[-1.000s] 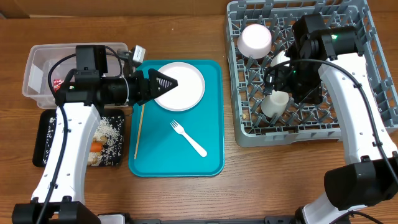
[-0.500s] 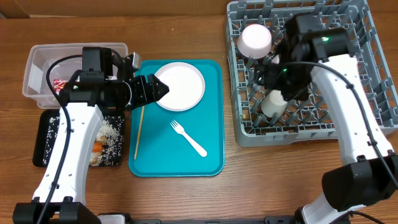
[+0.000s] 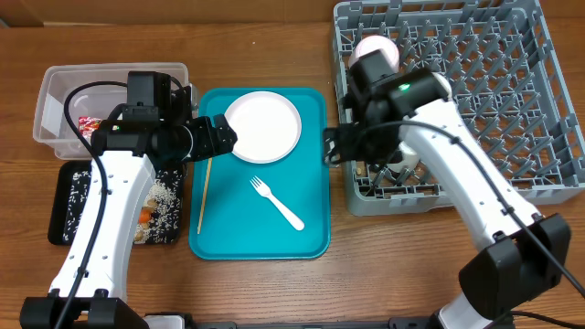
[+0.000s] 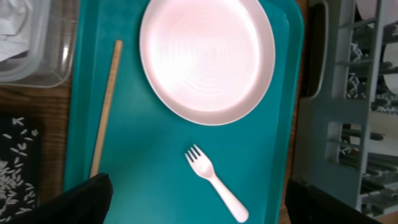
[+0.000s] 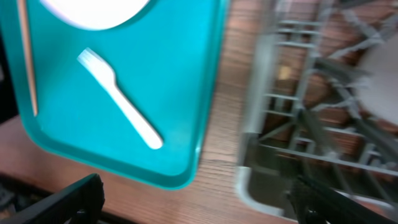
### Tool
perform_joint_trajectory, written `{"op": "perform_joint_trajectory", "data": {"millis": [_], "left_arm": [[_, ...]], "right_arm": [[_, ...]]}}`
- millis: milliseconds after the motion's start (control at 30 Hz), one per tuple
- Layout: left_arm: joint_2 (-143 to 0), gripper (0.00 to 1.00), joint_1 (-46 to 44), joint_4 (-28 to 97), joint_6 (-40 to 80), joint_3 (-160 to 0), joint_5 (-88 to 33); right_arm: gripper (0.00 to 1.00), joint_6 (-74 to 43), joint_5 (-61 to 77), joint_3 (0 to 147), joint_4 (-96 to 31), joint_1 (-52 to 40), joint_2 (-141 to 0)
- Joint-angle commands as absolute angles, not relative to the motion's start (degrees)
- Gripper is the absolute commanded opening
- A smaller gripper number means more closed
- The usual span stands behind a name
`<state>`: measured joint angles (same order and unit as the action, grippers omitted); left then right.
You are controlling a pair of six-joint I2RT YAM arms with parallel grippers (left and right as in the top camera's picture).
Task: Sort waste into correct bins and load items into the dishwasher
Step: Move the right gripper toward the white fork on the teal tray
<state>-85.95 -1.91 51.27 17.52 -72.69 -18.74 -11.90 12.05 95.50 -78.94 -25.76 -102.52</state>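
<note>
Obs: left hand [image 3: 222, 137] hovered at plate [image 3: 263, 126] rim, spread wide, empty. Right hand [image 3: 331, 151] was likewise apart and empty beside teal tray [image 3: 311, 228], probably positioned for fork [image 3: 277, 203].

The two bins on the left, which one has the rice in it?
The shallow black tray, scattered with rice; the clear tub beside it holds a red wrapper.

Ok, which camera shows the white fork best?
The left wrist view: the fork lies whole and sharp on the teal tray, tines clear. The right wrist view shows it whole but blurred; overhead, it is small.
</note>
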Motion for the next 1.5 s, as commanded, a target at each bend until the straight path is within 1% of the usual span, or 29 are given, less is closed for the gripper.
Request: {"op": "perform_joint_trajectory", "data": {"millis": [0,100,233,333,367,400,433,500,700,800,900,1067,1267,1367,1467], "left_arm": [[-86.1,0.88,-2.3,51.5,16.4,-72.7,-15.4],[-86.1,0.87,-2.3,52.5,16.2,-72.7,-14.1],[-86.1,0.89,-2.3,53.8,16.3,-72.7,-9.1],[-86.1,0.90,-2.3,54.4,16.3,-72.7,-7.9],[-86.1,0.90,-2.3,54.6,16.3,-72.7,-7.7],[-86.1,0.91,-2.3,54.7,16.3,-72.7,-7.1],[-86.1,0.91,-2.3,54.8,16.3,-72.7,-6.6],[-86.1,0.94,-2.3,55.0,16.3,-72.7,-5.1],[-86.1,0.95,-2.2,56.3,18.2,-72.7,1.2],[-86.2,0.95,-2.2,56.4,18.2,-72.7,1.1],[-86.5,0.96,-2.2,56.2,18.2,-72.7,1.1],[-87.2,0.99,-2.2,56.1,18.2,-72.7,1.1],[-87.8,1.00,-2.2,56.1,18.5,-72.6,1.1],[-87.8,1.00,-2.2,56.0,18.4,-72.6,1.1],[-87.8,1.00,-2.2,56.0,18.4,-72.6,1.1]], "right_arm": [[0.97,-11.5,12.5,95.2,-78.5,-28.5,-102.0],[0.97,-11.5,12.5,95.2,-78.2,-30.2,-102.0],[0.94,-11.6,12.8,95.2,-78.2,-32.9,-102.0],[0.93,-11.5,12.7,95.2,-77.6,-35.7,-102.0],[0.92,-10.9,12.5,95.2,-76.9,-36.7,-102.0],[0.87,-10.0,12.5,95.2,-76.1,-37.7,-102.0],[0.86,-9.2,12.2,95.0,-75.1,-38.7,-102.0],[0.85,-9.0,9.1,94.2,-72.1,-40.8,-102.0],[0.82,-9.2,3.3,90.5,-64.1,-45.1,-102.0],[0.75,-9.4,1.8,87.1,-58.9,-46.8,-102.0],[0.73,-9.4,-1.5,83.0,-52.9,-47.7,-102.0],[0.73,-11.8,-9.0,75.9,-44.4,-47.9,-102.0],[0.73,-13.8,-6.3,71.5,-38.2,-47.9,-102.2],[0.69,-13.8,-3.2,71.4,-36.9,-47.9,-102.4],[0.65,-13.8,-3.1,71.4,-36.0,-47.9,-102.4]]}}
